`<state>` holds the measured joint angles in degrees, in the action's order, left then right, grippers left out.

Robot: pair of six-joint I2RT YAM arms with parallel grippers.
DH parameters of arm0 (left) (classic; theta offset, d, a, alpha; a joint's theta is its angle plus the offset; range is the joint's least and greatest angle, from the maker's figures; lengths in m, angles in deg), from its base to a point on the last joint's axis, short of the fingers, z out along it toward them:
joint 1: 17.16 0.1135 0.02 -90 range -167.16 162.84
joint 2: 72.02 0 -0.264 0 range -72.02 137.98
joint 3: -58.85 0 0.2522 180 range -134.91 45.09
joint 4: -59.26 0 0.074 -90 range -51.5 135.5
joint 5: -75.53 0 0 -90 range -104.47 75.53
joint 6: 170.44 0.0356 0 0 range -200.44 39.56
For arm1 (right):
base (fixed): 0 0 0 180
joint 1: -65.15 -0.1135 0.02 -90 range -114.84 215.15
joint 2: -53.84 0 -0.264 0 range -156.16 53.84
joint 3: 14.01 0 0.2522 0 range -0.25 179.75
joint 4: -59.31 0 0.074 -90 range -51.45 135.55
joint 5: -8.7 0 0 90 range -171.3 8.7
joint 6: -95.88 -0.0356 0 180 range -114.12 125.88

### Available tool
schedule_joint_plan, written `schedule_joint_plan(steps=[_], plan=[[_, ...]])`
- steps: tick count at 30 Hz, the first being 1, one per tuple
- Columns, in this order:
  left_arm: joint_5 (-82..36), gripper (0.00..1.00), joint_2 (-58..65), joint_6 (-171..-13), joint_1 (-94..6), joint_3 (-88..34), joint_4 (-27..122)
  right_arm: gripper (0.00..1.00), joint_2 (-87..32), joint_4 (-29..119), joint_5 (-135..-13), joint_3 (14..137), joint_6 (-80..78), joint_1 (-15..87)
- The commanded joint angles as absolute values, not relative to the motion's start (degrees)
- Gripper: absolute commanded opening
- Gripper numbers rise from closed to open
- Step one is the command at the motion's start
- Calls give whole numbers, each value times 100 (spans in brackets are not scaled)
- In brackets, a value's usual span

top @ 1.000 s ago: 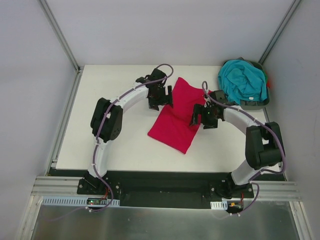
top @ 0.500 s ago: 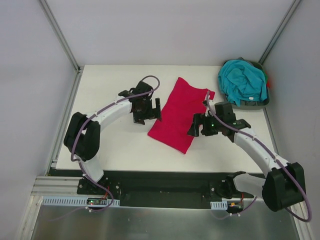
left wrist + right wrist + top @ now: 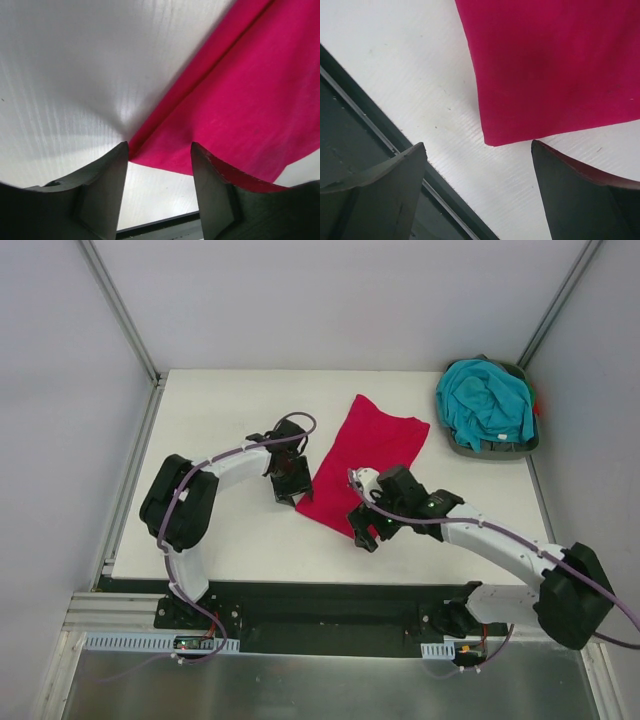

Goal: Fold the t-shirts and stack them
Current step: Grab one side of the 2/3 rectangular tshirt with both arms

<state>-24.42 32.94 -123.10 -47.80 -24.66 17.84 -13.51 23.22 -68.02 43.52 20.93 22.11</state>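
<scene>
closest to me, my right gripper (image 3: 365, 530) sits low by the front edge of the table (image 3: 220, 410), jaws spread wide with nothing in them. in its wrist view the near corner of the red t-shirt (image 3: 365, 465) lies flat on the table right at the gap between the two fingers. the dark strip past the table's front edge runs just off to the left, so it's tight on that side. a bit further in and to the left, my left gripper (image 3: 292, 490) is open too and holding nothing. its fingers straddle the shirt's left near corner, where a folded edge runs off on a diagonal; can't tell if they actually touch the cloth. left of that the white tabletop runs on to the table's side edge. the red shirt itself is a long folded strip lying on a slant mid-table, with its wider far end pointing toward the back right. just beside it, in the far right corner, the teal t-shirt (image 3: 487, 400) sits bunched up in the tray (image 3: 490, 451), close to the right wall.
</scene>
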Motion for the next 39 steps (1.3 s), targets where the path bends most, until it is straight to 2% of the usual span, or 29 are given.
schedule_joint_plan(steps=[1,6,12,14,16,17,21,28,30,35,39], plan=[[-2457,49,3318,-12544,-4740,-2268,1791,86,-1936,2164,-7418,4738,2451,1946],[-2501,45,3327,-12658,-4740,-1977,1799,80,-2709,2208,-7830,4993,2521,1428],[-2563,31,3485,-12694,-4749,-1968,1799,69,-3553,1849,-8367,5423,2469,1163],[-2563,20,3485,-12720,-4749,-1933,1799,65,-3721,1717,-8446,5520,2373,1145],[-2519,3,3450,-12729,-4749,-1907,1799,63,-3783,1673,-8482,5538,2293,1128],[-2484,0,3406,-12738,-4749,-1872,1799,62,-3818,1646,-8499,5538,2249,1137],[-2440,0,3266,-12746,-4740,-1819,1799,55,-4020,1488,-8587,5538,2091,1093],[-2361,0,3151,-12781,-4731,-1775,1799,30,-4442,1058,-9307,5872,1854,795],[-2361,0,3073,-12790,-4722,-1714,1799,25,-4442,1039,-9317,5872,1801,654],[-2264,0,2520,-12851,-4573,-1302,1799,13,-4214,1232,-8475,5890,1547,215],[-2089,0,1536,-12983,-4345,-590,1730,8,-3994,1540,-7359,6092,1318,-234]])
